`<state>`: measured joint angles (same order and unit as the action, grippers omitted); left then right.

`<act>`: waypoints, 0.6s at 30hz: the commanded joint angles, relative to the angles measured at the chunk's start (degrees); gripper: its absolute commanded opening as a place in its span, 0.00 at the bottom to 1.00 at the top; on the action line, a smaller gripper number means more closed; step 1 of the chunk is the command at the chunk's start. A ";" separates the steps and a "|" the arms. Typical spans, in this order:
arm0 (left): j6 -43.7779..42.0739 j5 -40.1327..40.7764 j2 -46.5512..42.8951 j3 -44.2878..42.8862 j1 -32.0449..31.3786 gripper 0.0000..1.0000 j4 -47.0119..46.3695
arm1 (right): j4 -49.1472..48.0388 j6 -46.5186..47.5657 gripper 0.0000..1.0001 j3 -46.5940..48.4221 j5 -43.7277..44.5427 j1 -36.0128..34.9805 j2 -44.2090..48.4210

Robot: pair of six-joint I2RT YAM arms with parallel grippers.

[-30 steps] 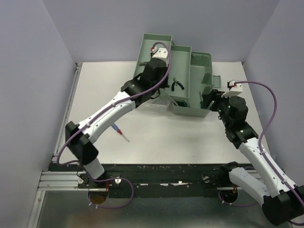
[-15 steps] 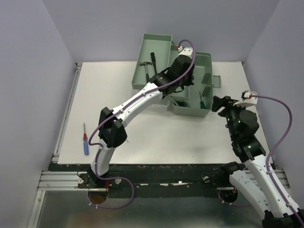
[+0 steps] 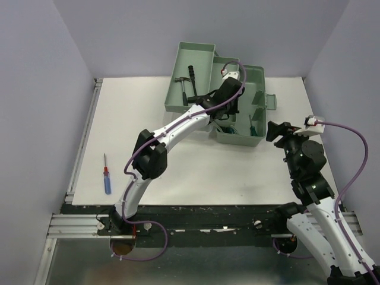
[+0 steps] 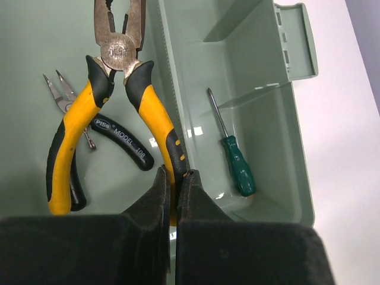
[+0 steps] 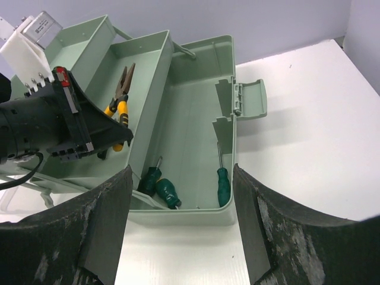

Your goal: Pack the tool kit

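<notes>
Lower now, my left fingers (image 4: 155, 205) pinch one handle of the yellow-handled pliers (image 4: 151, 122) in the tray (image 4: 29, 35) of the toolbox (image 3: 256, 77). I should part them gently and lift straight out. My right fingers (image 5: 98, 231) hang spread.

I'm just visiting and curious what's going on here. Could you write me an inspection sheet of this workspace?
Surface: white table.
Job's things: open sage-green toolbox; hammer, needle-nose pliers, green-handled screwdriver inside; blue-handled screwdriver loose on table.
Clutter: nothing seen.
Grippers: left gripper shut on yellow-handled pliers inside toolbox; right gripper open, empty, beside it.
Cables: purple cable along each arm.
Surroundings: plain pale walls.
</notes>
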<state>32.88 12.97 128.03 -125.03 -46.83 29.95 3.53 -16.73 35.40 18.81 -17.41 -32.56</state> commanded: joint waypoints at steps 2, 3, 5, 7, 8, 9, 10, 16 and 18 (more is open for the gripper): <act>-0.19 2.50 -1.99 0.76 0.60 0.18 -2.27 | 1.57 -0.76 0.75 -0.15 0.97 0.18 0.21; -0.36 2.50 -1.90 0.67 0.60 0.26 -2.18 | 1.57 -0.93 0.75 -0.15 0.97 0.18 0.04; -0.80 2.50 -2.08 0.58 0.51 0.44 -2.01 | 1.48 -0.85 0.75 -0.24 0.97 0.18 -0.05; -1.42 2.32 -2.17 0.67 0.51 0.53 -2.18 | 1.57 -0.85 0.75 -0.15 0.97 0.18 -0.14; -1.94 1.71 -2.43 0.75 0.60 0.57 -2.88 | 1.57 -0.85 0.75 -0.24 0.88 0.18 -0.14; -2.82 1.10 -2.69 0.93 0.51 0.60 -3.67 | 1.57 -0.85 0.75 -0.15 0.88 0.18 -0.23; -3.78 -0.13 -3.04 0.84 0.51 0.63 -4.46 | 1.57 -0.85 0.75 -0.07 0.88 0.18 -0.23; -15.46 -15.14 -7.96 3.21 -0.63 0.77 -15.43 | 1.13 -0.32 0.75 0.20 0.35 0.18 0.12; -18.45 -20.51 -11.03 5.05 -0.90 0.82 -19.22 | 0.78 -0.32 0.75 0.20 -0.09 0.18 0.47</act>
<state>23.64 5.91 125.82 -122.26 -46.41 21.96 4.12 -16.95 35.40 18.79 -17.39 -32.71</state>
